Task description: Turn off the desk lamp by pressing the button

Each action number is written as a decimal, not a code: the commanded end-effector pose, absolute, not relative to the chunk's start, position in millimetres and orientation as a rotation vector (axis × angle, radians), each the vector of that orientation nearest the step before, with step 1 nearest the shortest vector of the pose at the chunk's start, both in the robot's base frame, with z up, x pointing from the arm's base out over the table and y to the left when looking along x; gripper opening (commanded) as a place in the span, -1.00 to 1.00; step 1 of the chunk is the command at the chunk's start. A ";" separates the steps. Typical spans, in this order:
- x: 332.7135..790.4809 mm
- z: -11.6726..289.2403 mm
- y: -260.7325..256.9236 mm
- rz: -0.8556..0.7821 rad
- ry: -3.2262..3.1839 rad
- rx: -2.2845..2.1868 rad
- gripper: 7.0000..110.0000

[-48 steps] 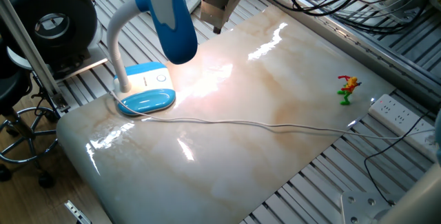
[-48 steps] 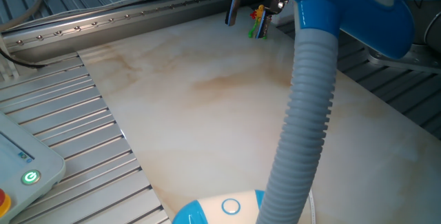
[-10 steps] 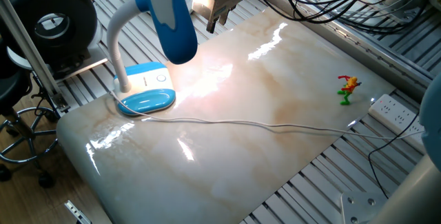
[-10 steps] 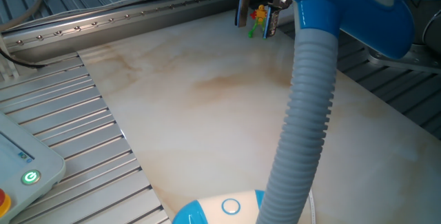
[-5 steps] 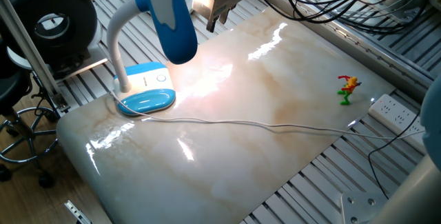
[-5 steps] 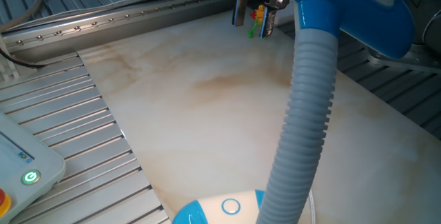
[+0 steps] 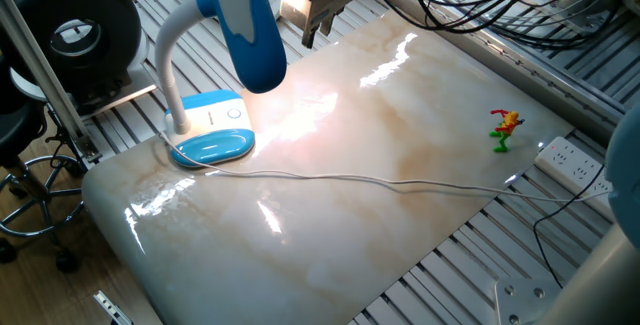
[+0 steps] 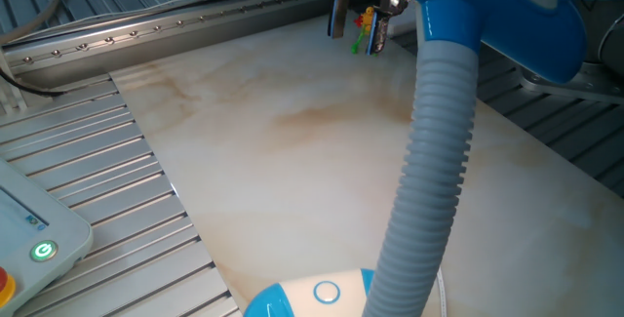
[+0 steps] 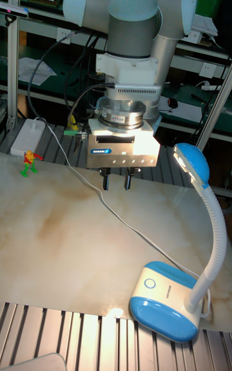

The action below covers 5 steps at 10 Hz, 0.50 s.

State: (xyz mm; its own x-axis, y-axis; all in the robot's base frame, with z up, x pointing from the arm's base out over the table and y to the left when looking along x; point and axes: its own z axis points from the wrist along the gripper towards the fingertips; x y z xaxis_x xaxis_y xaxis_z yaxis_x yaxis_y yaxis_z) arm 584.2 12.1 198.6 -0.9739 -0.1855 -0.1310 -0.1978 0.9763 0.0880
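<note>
The desk lamp (image 7: 212,135) stands at the table's left end, with its blue head (image 7: 246,25) over the base and a bright glow on the tabletop beneath it. Its button (image 7: 234,114) is a pale ring on the base's white panel, and the button (image 9: 151,283) and the button (image 8: 327,293) both show uncovered. My gripper (image 7: 312,35) hangs above the table's far edge, well behind the lamp and apart from it. A clear gap separates the fingers of the gripper (image 9: 116,183), so it is open and holds nothing. The gooseneck (image 8: 427,180) fills the foreground, with the gripper (image 8: 358,26) beyond it.
The lamp's white cord (image 7: 350,177) runs across the table to a power strip (image 7: 575,163) at the right. A small red, yellow and green toy figure (image 7: 504,129) stands near the right edge. Ribbed metal rails (image 8: 117,190) border the marble top.
Since 4.8 s ago the gripper has turned so that both fingers show, and has shifted slightly. Over the last second it has barely moved. The lamp stays lit.
</note>
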 end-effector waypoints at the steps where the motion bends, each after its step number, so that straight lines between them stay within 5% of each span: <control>1: 595.2 182.3 13.2 0.152 3.008 -0.349 -0.28; 5: 612.1 159.2 20.6 0.133 2.989 -0.374 -0.28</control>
